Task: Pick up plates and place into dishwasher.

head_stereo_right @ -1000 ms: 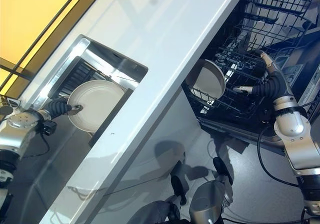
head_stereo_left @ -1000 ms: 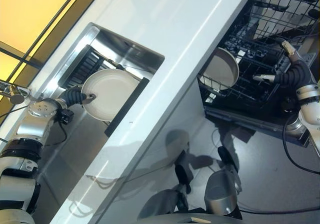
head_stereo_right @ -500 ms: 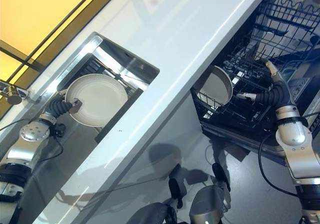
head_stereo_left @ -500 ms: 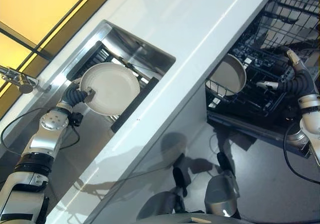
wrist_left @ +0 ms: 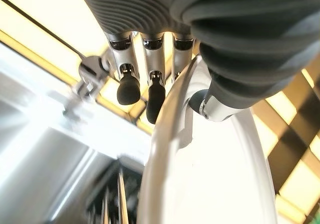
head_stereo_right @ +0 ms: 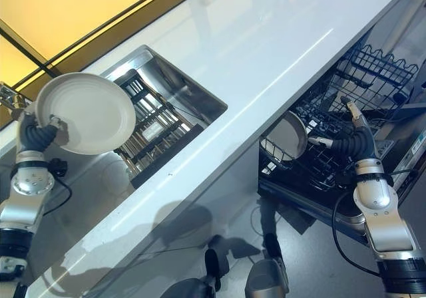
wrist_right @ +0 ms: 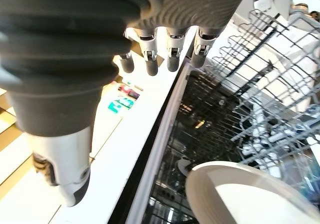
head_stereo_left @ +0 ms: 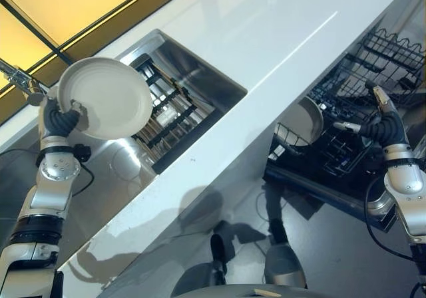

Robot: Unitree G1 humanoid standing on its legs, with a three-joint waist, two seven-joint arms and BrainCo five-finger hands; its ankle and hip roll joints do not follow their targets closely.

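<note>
Fingers of the left hand [head_stereo_left: 61, 120] are curled behind the rim of a pale plate [head_stereo_left: 104, 98] with the thumb pressed on its face, as the left wrist view shows plainly; a second ago that plate was low over the sink [head_stereo_left: 188, 74], close above the dark rack [head_stereo_left: 170, 118] that sits in the basin, and now it is lifted clear of the sink, up and out to the robot's left of it, near the tap [head_stereo_left: 20, 82]; the whole view has swung between pictures as well, so some of that shift belongs to the camera, yet the plate no longer overlaps the rack as it did; I'd judge the pick-up done and the carry to the dishwasher about to start; well to the right of the sink, past the white counter [head_stereo_left: 279, 38], the right hand [head_stereo_right: 351, 140] hangs with its fingers straight and spread, holding nothing, just beside a second plate [head_stereo_right: 286, 136] standing on edge in the dishwasher's lower rack [head_stereo_left: 353, 85], much as it hung a second ago; that plate looks already stowed, and the wire slots beside it seem free for the next one.
</note>
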